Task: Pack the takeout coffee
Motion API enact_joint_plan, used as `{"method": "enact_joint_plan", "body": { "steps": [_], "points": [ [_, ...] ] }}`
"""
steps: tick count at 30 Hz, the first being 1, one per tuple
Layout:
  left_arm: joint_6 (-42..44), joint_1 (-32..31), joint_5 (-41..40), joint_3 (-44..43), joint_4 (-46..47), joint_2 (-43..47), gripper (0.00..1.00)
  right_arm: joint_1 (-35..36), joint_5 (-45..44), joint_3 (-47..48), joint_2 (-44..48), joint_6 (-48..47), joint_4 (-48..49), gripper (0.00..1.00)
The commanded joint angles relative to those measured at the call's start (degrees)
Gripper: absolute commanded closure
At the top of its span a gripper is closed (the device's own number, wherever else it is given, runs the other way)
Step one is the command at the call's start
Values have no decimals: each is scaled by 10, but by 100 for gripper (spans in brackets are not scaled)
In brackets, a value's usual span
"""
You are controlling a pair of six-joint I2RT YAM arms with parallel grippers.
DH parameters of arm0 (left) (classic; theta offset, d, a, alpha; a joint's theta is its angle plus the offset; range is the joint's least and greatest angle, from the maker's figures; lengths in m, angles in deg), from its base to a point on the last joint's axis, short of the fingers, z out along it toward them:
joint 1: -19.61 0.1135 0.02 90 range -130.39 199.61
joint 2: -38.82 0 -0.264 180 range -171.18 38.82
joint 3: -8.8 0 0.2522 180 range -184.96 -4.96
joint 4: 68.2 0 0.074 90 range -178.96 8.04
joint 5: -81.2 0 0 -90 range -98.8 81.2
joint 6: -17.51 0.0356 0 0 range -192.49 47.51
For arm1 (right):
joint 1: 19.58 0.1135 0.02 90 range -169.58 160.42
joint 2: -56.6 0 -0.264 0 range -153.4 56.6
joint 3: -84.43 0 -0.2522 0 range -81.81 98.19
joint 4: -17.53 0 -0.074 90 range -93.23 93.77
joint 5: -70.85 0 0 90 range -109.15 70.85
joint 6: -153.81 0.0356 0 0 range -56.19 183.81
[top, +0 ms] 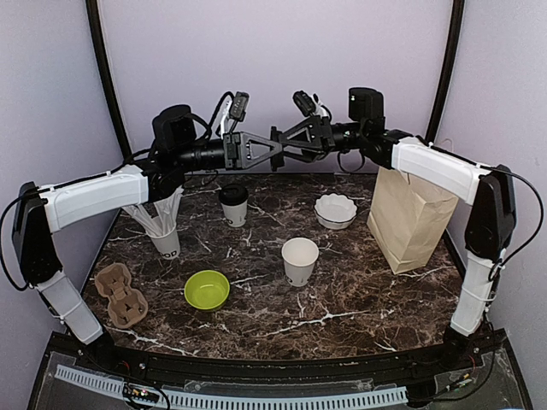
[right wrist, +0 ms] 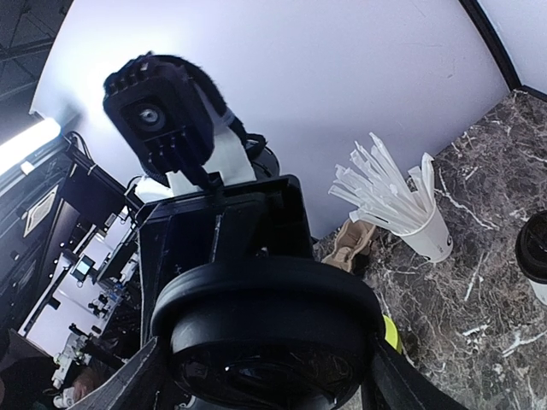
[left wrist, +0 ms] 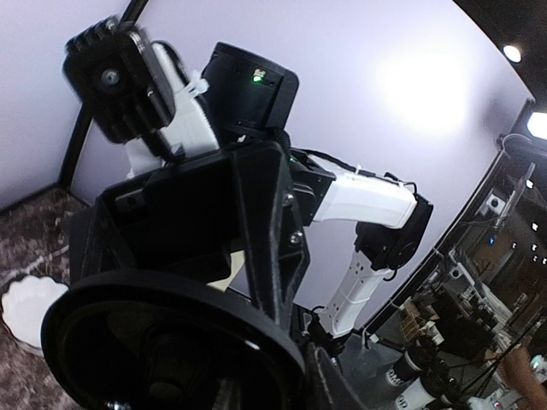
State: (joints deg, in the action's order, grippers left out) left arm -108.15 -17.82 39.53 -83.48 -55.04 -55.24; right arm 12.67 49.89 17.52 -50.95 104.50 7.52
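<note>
One takeout coffee cup [top: 233, 205] stands at the back of the table with its black lid on, also at the right wrist view's edge [right wrist: 534, 248]. A second white cup [top: 300, 260] stands open at mid-table. High above them my two grippers meet tip to tip. A loose black lid [right wrist: 265, 325] fills the space between my right gripper's [right wrist: 265, 384] fingers, which press on both sides. The same lid [left wrist: 154, 342] looms in front of my left gripper [left wrist: 214, 376], whose jaws sit close at its rim; contact is hidden. From above, left gripper [top: 267, 152] faces right gripper [top: 284, 149].
A brown paper bag [top: 410, 218] stands upright at the right. A white cup of straws [top: 162, 231], a cardboard cup carrier [top: 120, 295] and a lime-green bowl [top: 207, 289] lie on the left. A white fluted bowl [top: 335, 210] sits behind the open cup.
</note>
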Motion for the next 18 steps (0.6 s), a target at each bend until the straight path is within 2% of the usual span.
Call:
{"method": "enact_joint_plan", "body": {
  "steps": [1,4,5,8,12,16,18],
  "points": [
    [92,1,-60,-13,-149,34,60,-3,7,-4,-6,-37,-21,33],
    [162,1,-102,-11,-241,64,42,-15,-10,11,-8,-113,-110,34],
    [193,1,-123,-6,-287,80,39,-20,-22,18,-8,-144,-146,34],
    [242,1,-172,12,-351,115,25,-29,-81,50,-12,-284,-288,34],
    [293,1,-263,35,-410,150,16,-28,-183,106,-23,-481,-481,34],
    [309,3,-392,61,-422,170,10,-27,-261,127,-27,-596,-589,35],
    [313,7,-422,66,-425,171,10,-26,-286,139,-32,-641,-636,35]
  ]
}}
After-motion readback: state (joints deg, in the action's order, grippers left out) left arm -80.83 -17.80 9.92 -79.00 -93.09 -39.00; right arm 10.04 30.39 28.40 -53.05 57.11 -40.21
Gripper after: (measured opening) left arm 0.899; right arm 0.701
